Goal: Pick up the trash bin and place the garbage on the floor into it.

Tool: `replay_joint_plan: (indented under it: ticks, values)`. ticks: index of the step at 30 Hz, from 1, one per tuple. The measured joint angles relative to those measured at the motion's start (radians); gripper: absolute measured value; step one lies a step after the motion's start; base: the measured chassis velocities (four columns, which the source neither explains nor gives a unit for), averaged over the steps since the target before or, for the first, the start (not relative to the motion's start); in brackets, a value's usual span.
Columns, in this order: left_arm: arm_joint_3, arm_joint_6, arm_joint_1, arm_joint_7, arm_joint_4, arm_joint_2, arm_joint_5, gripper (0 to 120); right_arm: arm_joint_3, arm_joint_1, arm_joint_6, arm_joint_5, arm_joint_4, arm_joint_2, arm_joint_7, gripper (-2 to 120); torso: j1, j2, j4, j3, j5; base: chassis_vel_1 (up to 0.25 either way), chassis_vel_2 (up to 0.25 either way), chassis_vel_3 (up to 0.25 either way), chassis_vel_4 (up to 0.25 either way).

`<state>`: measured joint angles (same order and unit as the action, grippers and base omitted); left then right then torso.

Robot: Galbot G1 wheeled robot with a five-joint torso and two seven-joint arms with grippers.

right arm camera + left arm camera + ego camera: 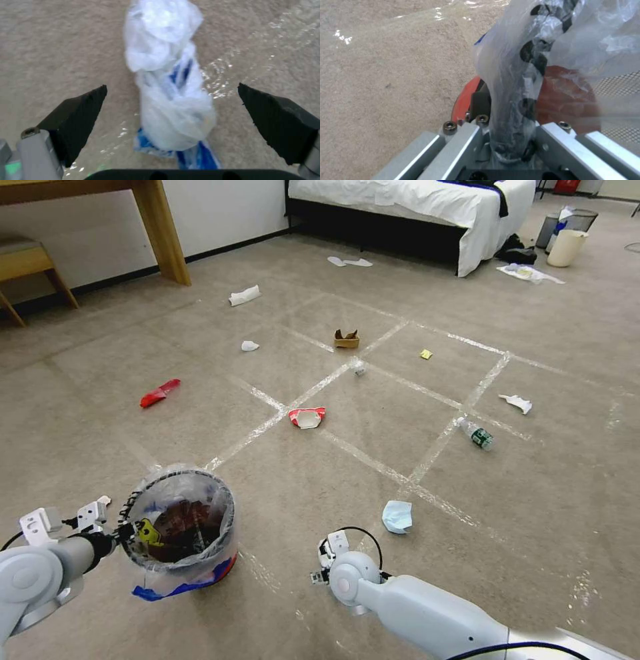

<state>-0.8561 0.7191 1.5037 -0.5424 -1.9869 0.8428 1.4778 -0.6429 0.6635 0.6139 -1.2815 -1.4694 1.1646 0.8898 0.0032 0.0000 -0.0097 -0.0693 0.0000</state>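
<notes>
The trash bin (181,530), black mesh with a clear bag, red base and blue patches, hangs at my lower left. My left gripper (120,532) is shut on its bagged rim (516,100). My right gripper (172,87) is open, pointing down at the floor (373,427), with a crumpled white-and-blue plastic piece (170,100) lying between its fingers. Garbage is scattered ahead: a pale blue mask (397,515), a red-and-white paper bowl (307,417), a small bottle (476,434), a red wrapper (159,393), a cardboard tray (347,339) and white tissues (245,295).
A bed (413,207) stands at the back, with a cream bucket (567,247) and a dark mesh bin (575,220) to its right. A wooden table leg (163,233) and a chair (27,267) are at the back left.
</notes>
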Motion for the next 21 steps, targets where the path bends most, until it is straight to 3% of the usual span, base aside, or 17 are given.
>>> replay_joint_plan:
  ticks: [21]
  values:
    - [0.003, -0.005, 0.009, 0.010, -0.007, 0.002, -0.015, 1, 0.013, 0.008, -0.003, 0.033, 0.070, 0.052, -0.031, 100, 0.000, 0.000, 0.0001, 0.000, 0.0000, 0.000, 0.000, 0.000, 0.000]
